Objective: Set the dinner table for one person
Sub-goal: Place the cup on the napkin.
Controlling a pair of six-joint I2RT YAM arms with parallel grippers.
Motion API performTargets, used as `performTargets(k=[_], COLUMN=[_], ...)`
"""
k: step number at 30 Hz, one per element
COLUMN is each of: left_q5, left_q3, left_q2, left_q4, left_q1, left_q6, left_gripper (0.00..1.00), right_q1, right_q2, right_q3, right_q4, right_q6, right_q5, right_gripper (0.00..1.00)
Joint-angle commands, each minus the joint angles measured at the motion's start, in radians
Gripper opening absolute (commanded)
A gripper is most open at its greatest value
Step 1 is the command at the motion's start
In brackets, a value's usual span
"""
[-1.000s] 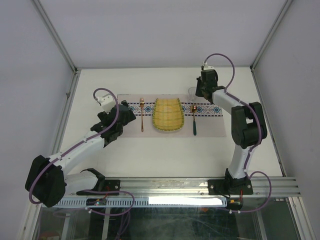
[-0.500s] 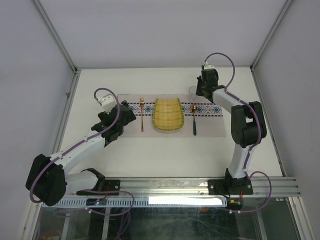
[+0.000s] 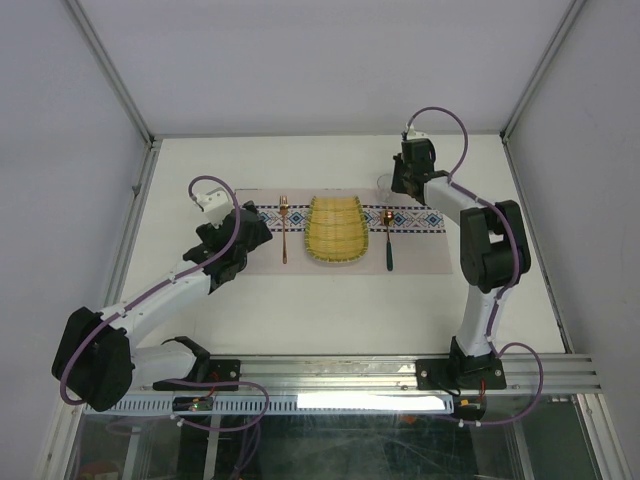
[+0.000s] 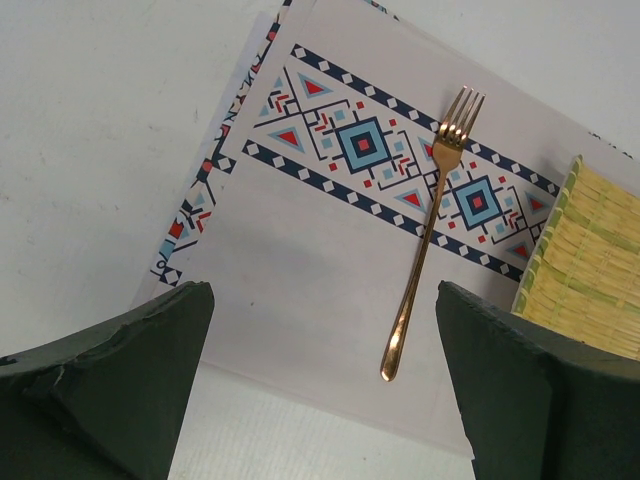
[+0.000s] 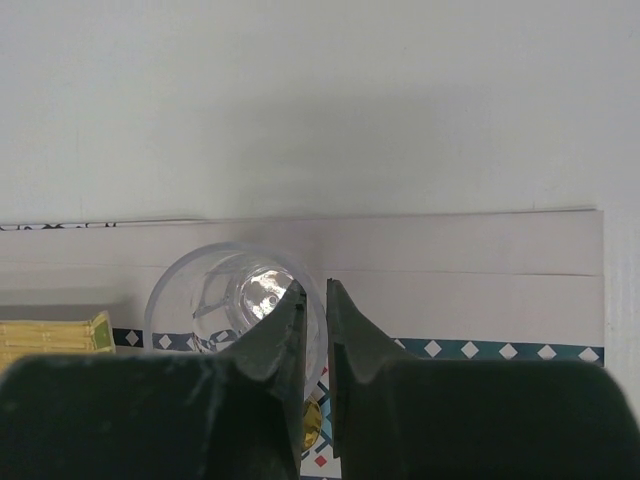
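Observation:
On the white dinner table (image 3: 330, 300) lies a pale placemat (image 3: 420, 258) with a blue-red patterned band. A yellow woven bamboo dish (image 3: 336, 230) rests at its middle, with a copper fork (image 3: 284, 235) to its left and a dark-handled spoon (image 3: 389, 245) to its right. A clear glass (image 5: 200, 290) stands at the mat's far right edge. My right gripper (image 5: 314, 300) is shut on its rim, one finger inside and one outside. My left gripper (image 4: 325, 390) hangs open above the mat's left edge, by the handle of the fork (image 4: 430, 230).
Metal frame posts and white walls close in the table (image 4: 100, 120) on the left, right and back. A metal rail (image 3: 350, 375) with both arm bases runs along the near edge. The bamboo dish (image 4: 590, 260) lies just right of my left gripper.
My right arm has shifted slightly at the back of the mat with the glass still gripped. The left arm has barely moved.

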Motion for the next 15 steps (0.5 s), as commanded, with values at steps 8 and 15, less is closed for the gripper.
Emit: performTargets(k=[8, 15], left_q5=[-0.013, -0.011], left_q3=[0.022, 0.023], left_q2=[0.009, 0.011], left_q4=[0.05, 0.051], left_q1=[0.009, 0.008], left_q6=[0.0, -0.002], left_gripper=[0.99, 0.99], right_q1=[-0.008, -0.006], right_q2=[0.005, 0.003], right_q3=[0.076, 0.083], right_q4=[0.017, 0.007], right_q6=[0.007, 0.007], right_q5=[-0.006, -0.001], right_gripper=[0.34, 0.6])
